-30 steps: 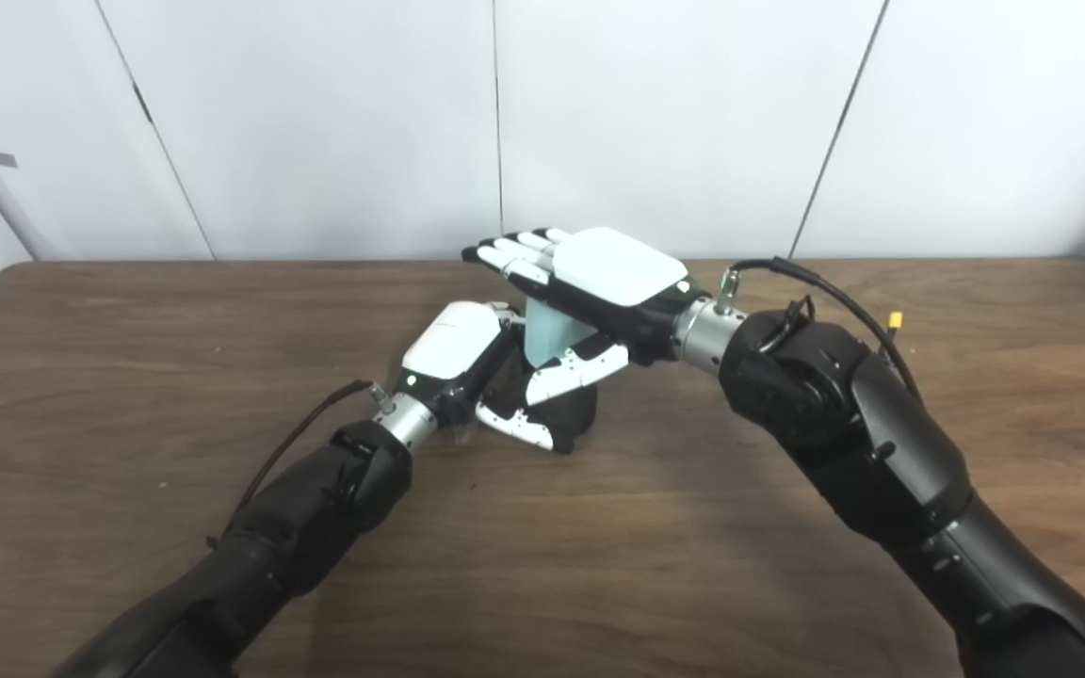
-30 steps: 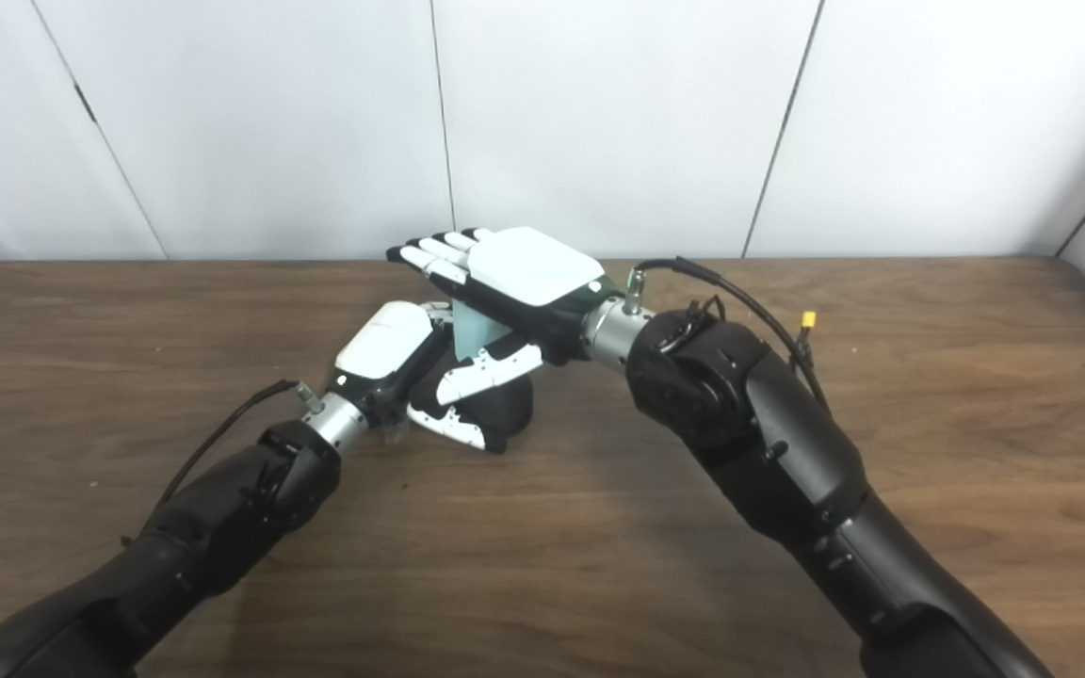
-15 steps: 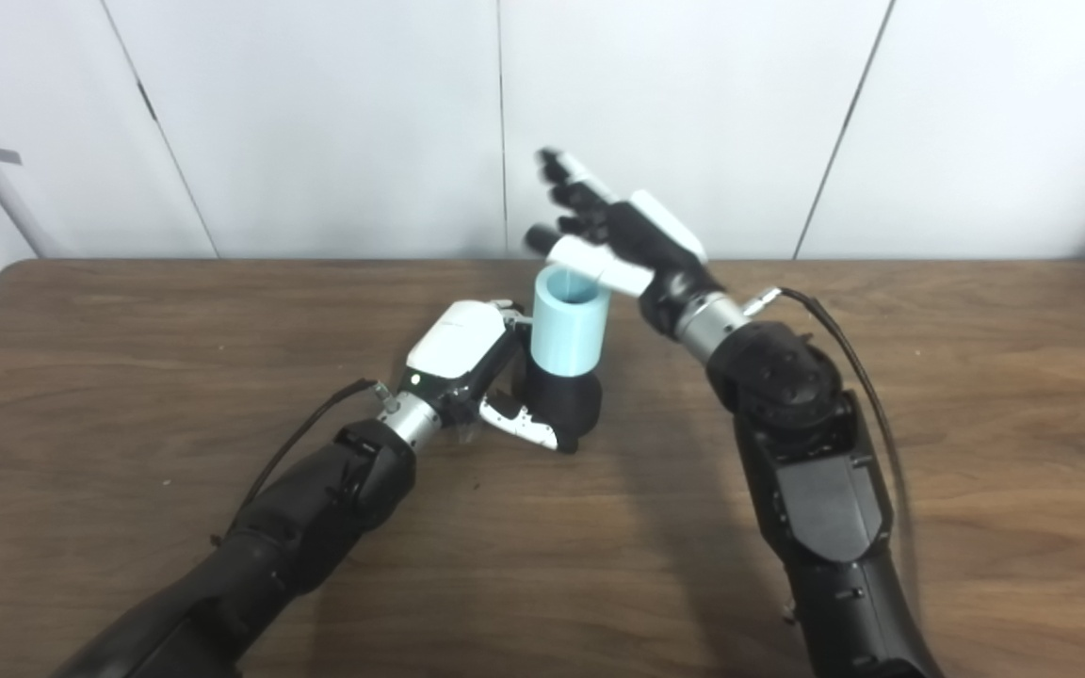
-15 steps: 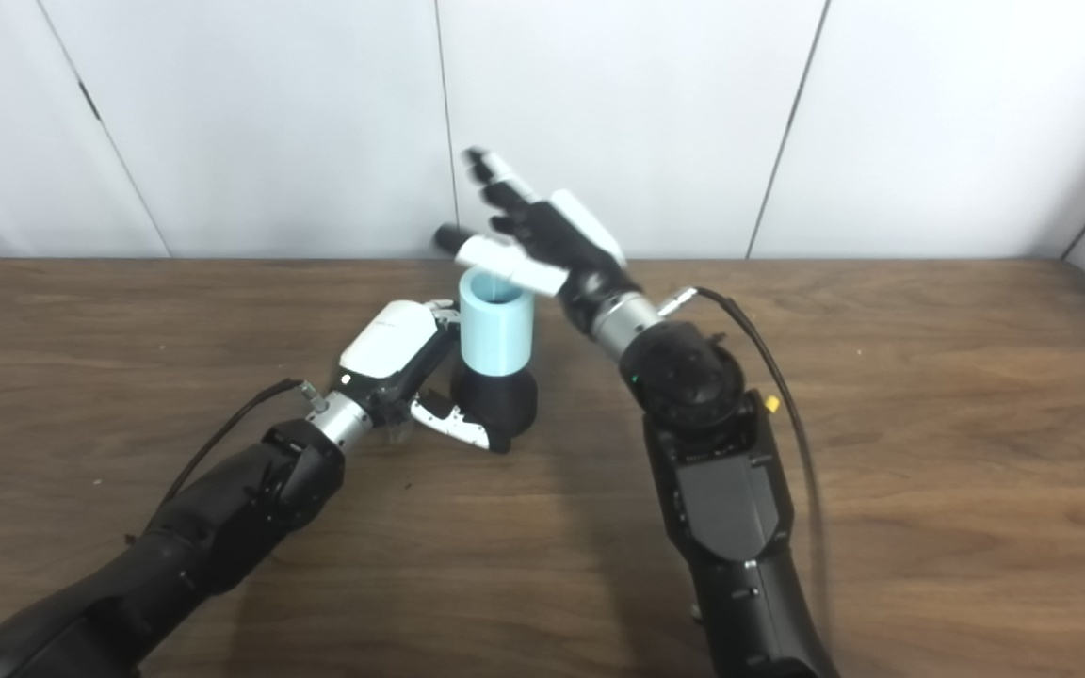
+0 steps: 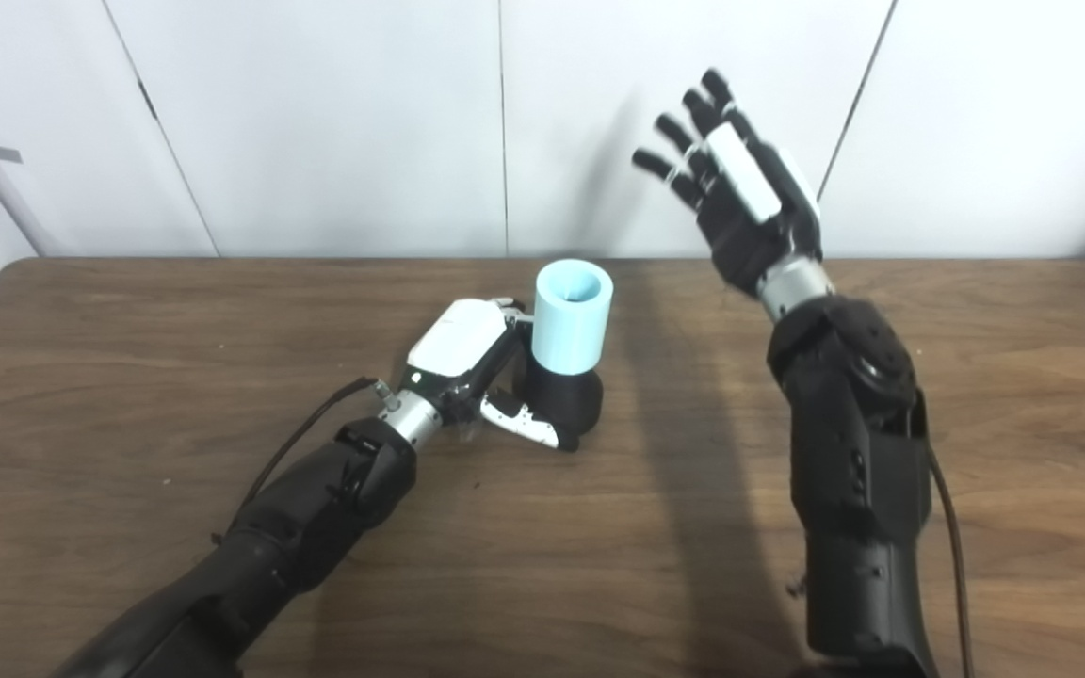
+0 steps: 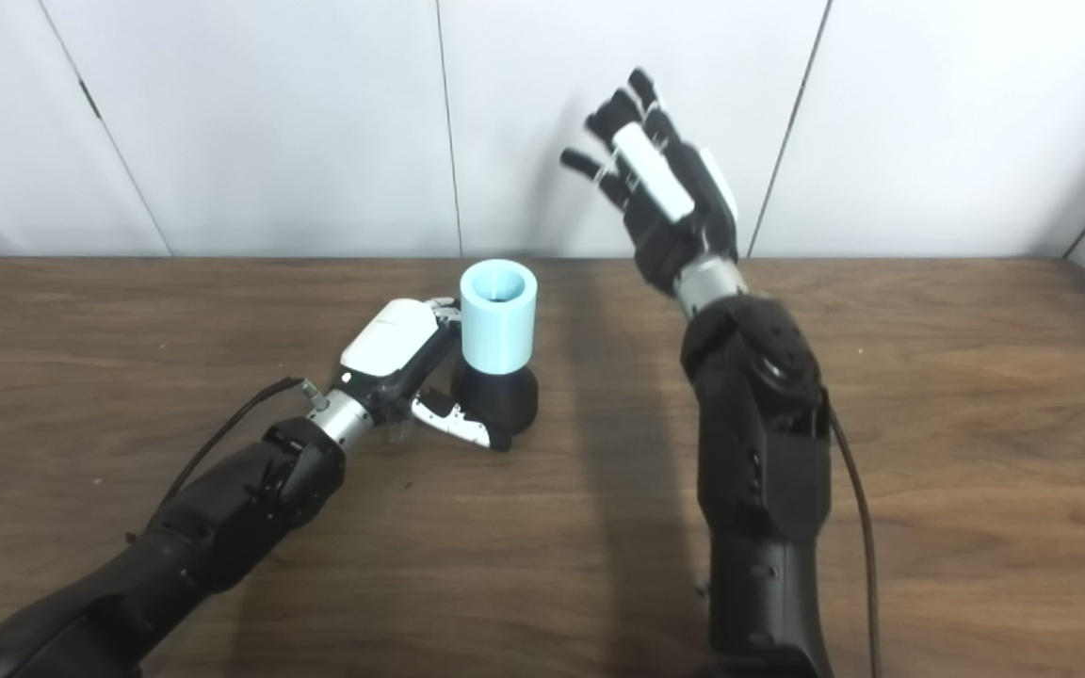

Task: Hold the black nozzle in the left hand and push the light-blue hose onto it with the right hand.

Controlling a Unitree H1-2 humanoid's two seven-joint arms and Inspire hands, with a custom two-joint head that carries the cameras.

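Hose [image 5: 573, 314] atop nozzle [image 5: 561, 403] in left robot hand [image 5: 467, 353].

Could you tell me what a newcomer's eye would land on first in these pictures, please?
Probably the right hand, raised open high above the wooden table against the white wall. Next comes the light-blue hose, standing upright on the black nozzle near the table's middle, with the left hand gripping the nozzle from the left.

Left hand [image 5: 467, 353] gripping black nozzle [image 5: 563, 403], light-blue hose [image 5: 572, 313] upright on it — right hand [image 5: 740, 198] raised, fingers spread
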